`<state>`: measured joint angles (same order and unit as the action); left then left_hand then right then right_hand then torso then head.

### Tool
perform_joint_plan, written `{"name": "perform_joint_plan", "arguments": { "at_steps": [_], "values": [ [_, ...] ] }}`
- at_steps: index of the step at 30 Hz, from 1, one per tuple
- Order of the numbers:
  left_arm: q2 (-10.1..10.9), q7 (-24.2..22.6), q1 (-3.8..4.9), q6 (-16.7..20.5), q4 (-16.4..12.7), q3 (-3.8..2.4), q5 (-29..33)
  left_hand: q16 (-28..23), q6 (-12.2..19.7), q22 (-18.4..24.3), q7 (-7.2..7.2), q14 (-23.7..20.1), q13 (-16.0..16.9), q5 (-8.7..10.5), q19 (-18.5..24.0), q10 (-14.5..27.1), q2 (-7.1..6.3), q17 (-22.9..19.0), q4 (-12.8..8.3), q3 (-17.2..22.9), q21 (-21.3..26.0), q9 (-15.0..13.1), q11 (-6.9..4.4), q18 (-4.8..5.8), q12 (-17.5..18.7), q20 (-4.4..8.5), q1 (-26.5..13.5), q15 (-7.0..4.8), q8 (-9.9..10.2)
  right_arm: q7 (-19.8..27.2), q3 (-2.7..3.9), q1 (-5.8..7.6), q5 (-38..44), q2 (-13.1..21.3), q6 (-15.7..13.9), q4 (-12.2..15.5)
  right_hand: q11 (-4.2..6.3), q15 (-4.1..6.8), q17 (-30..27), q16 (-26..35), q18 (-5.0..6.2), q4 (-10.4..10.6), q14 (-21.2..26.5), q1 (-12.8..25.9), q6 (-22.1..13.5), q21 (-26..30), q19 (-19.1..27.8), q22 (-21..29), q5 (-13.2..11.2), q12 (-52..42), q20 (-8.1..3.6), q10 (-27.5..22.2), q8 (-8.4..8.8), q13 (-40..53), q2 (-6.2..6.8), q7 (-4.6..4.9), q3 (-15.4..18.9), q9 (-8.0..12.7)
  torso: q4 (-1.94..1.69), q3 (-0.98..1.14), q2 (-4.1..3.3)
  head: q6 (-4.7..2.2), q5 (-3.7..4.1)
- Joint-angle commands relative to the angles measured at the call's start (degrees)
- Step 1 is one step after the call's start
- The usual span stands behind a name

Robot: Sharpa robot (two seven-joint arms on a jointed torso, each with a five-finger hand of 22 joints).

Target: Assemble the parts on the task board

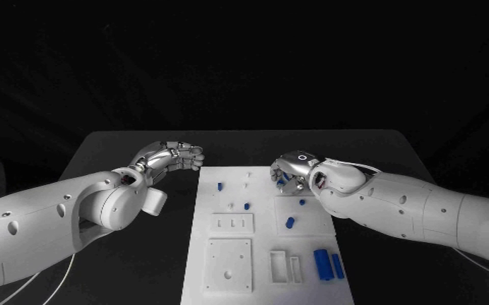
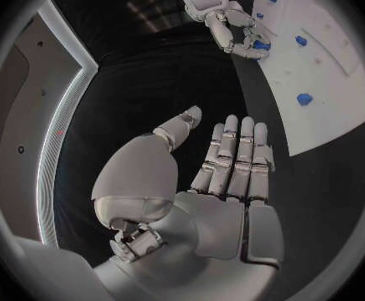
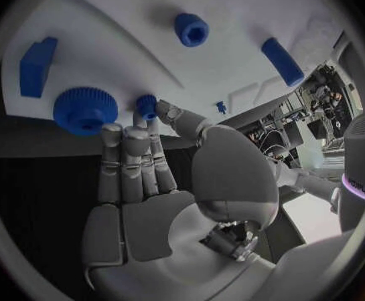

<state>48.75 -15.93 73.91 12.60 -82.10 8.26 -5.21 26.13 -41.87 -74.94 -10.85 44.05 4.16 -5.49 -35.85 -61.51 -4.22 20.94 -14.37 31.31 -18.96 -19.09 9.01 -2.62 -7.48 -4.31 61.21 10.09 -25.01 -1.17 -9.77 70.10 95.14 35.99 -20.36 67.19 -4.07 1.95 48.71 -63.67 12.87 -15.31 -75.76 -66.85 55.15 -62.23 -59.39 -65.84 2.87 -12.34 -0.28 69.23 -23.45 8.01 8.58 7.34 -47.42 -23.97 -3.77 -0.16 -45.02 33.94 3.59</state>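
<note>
We see the right robot hand pinching a small blue part at the task board edge, beside a blue gear. Left robot hand open, off-board above the tabletop.

The scene is dim, with blackness all around; the white task board is the brightest surface. Soft highlights gleam on the left hand and right hand. Both wrist views bend straight edges strongly toward the rim, and small blue parts look slightly soft.
</note>
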Motion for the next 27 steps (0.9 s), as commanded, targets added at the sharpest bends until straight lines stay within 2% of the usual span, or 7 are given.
{"name": "perform_joint_plan", "arguments": {
  "at_steps": [1, 11, 15, 23, 24, 26, 27],
  "values": [
    [-0.1, -0.2, 0.09, -0.8, 0.0, -0.06, 0.2, -0.2, -0.3, -0.7, -0.42, 0.4, -0.1, 0.23, 0.0, -0.4, -0.39, 0.1, -0.1, 0.1, 0.4, 0.1, 0.09, -0.84, 0.2, -0.15, 0.0, 0.16, 0.2, -1.7, -0.17, -0.27, 2.1, 0.1, -2.6, 0.2, 0.16, 0.57, -0.1, -0.3, 2.13, 0.0, 0.0, -0.7, 0.5, -0.3, 0.0, -0.1, -0.1, -0.5, -0.32, 0.5, -0.24, 0.6, -0.13, -0.09, -0.4, -0.1, -0.02, 0.06, -0.18, -0.12, 0.0],
    [-0.1, -0.3, 0.09, -0.7, 0.0, -0.06, 0.2, -0.3, -0.3, -0.7, -0.42, 0.4, -0.1, 0.31, 0.0, -0.4, -0.36, 0.1, -0.2, 0.2, 0.4, 0.1, 0.09, -0.85, 0.3, -0.15, 0.1, 0.16, 0.3, -3.7, -0.11, 0.23, 3.8, 0.4, -6.2, 2.7, 0.32, 0.74, -0.1, -0.7, 2.13, 0.1, -0.1, -0.7, 1.0, -0.5, -0.3, -0.4, -0.1, -0.9, -0.44, 0.6, -0.33, 1.2, 0.33, -0.24, -0.9, -0.3, 0.03, 0.03, -0.34, -0.58, -0.08],
    [-0.1, -0.4, 0.09, -0.8, 0.0, -0.06, 0.2, -0.3, -0.3, -0.7, -0.43, 0.4, -0.1, 0.36, 0.0, -0.4, -0.38, 0.1, -0.2, 0.2, 0.4, 0.1, 0.1, -0.84, 0.3, -0.16, 0.1, 0.16, 0.3, -5.6, -0.08, 0.69, 5.0, 0.1, -7.6, 4.3, 0.36, 0.78, -0.1, -0.8, 2.13, 0.2, -0.2, -0.7, 1.1, -0.6, -0.3, -0.5, -0.1, -1.0, -0.48, 0.7, -0.37, 1.3, 0.43, -0.3, -1.0, -0.3, -0.06, 0.02, -0.42, -1.01, -0.48],
    [-0.4, -0.4, 0.09, -0.8, 0.2, -0.06, 0.2, -0.3, -0.3, -0.8, -0.43, 0.4, -0.1, 0.4, 0.0, -0.4, -0.4, 0.1, -0.2, 0.1, 0.4, 0.1, 0.1, -0.84, 0.3, -0.17, 0.0, 0.17, 0.3, -7.6, -0.08, 0.9, 6.8, -2.8, -9.1, 3.5, 0.42, 0.84, -0.1, -0.9, 2.13, 0.3, -0.2, -0.7, 1.4, -0.7, -0.4, -0.6, -0.1, -1.1, -0.55, 0.7, -0.41, 1.5, 0.58, -0.39, -1.1, -0.4, -0.29, -0.09, -0.56, -1.22, -0.34],
    [-0.5, -0.4, 0.09, -0.8, 0.2, -0.06, 0.2, -0.3, -0.3, -0.8, -0.43, 0.4, -0.1, 0.41, 0.0, -0.4, -0.4, 0.1, -0.2, 0.1, 0.4, 0.1, 0.1, -0.84, 0.3, -0.17, 0.0, 0.17, 0.3, -7.8, -0.08, 0.9, 7.3, -3.2, -9.2, 3.3, 0.43, 0.84, -0.1, -0.9, 2.13, 0.3, -0.2, -0.7, 1.4, -0.7, -0.4, -0.7, -0.1, -1.1, -0.55, 0.7, -0.41, 1.6, 0.6, -0.39, -1.2, -0.4, -0.25, -0.06, -0.57, -1.3, -0.4],
    [-0.7, -0.4, 0.09, -0.8, 0.3, -0.06, 0.2, -0.3, -0.3, -0.8, -0.43, 0.4, -0.1, 0.42, 0.0, -0.4, -0.4, 0.1, -0.2, 0.1, 0.4, 0.1, 0.1, -0.83, 0.3, -0.17, 0.0, 0.17, 0.3, -8.1, -0.07, 0.89, 7.7, -3.9, -9.6, 3.1, 0.45, 0.86, -0.2, -1.0, 2.13, 0.3, -0.2, -0.7, 1.4, -0.7, -0.5, -0.7, -0.1, -1.1, -0.58, 0.7, -0.41, 1.6, 0.67, -0.42, -1.2, -0.4, -0.4, -0.16, -0.55, -1.43, -0.44],
    [-0.7, -0.4, 0.09, -0.8, 0.4, -0.06, 0.2, -0.3, -0.3, -0.8, -0.43, 0.4, -0.1, 0.43, 0.0, -0.4, -0.4, 0.1, -0.2, 0.1, 0.4, 0.1, 0.11, -0.83, 0.3, -0.17, 0.0, 0.17, 0.3, -8.2, -0.07, 0.89, 7.7, -4.3, -9.7, 2.9, 0.45, 0.86, -0.2, -1.0, 2.13, 0.3, -0.2, -0.7, 1.4, -0.7, -0.5, -0.7, -0.1, -1.1, -0.58, 0.7, -0.41, 1.6, 0.69, -0.42, -1.3, -0.4, -0.33, -0.12, -0.56, -1.46, -0.53]
  ]
}}
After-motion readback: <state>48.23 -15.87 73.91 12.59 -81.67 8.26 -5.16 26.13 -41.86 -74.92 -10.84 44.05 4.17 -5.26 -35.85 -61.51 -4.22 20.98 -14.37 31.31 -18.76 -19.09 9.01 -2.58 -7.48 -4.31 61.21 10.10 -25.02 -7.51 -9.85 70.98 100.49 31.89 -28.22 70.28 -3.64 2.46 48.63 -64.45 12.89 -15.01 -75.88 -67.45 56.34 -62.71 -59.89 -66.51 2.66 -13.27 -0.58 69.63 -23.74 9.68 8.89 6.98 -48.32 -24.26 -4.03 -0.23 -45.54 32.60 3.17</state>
